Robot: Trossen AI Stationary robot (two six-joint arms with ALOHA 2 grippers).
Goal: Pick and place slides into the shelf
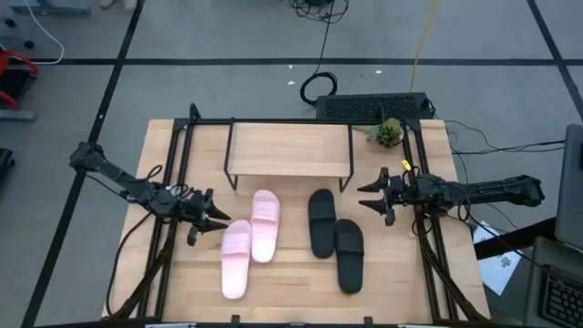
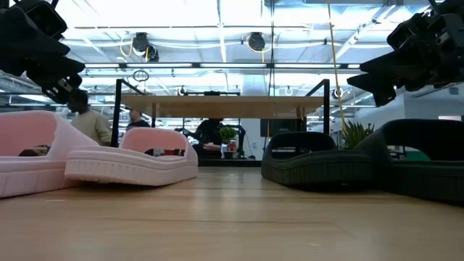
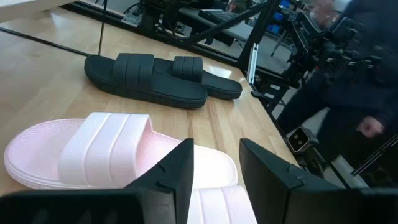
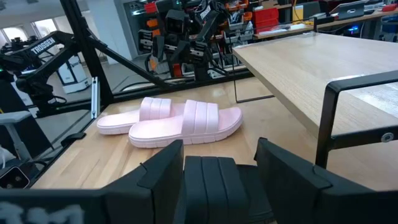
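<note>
Four slip-on slides lie on the wooden surface in front of the small low shelf with a light board top and thin black legs: a pale pink pair to the left and a matte black pair to the right, none of them on the shelf. Left gripper hovers just beside the pink pair, its jaws parted and apparently holding nothing, though the gap looks narrow. Right gripper hangs near the black pair with jaws spread wide and empty.

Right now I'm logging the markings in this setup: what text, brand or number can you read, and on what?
"TROSSEN": white lettering on another robot arm beyond the table, seen from the right wrist view.
Pink slides, black slides, shelf: no readable text.
</note>
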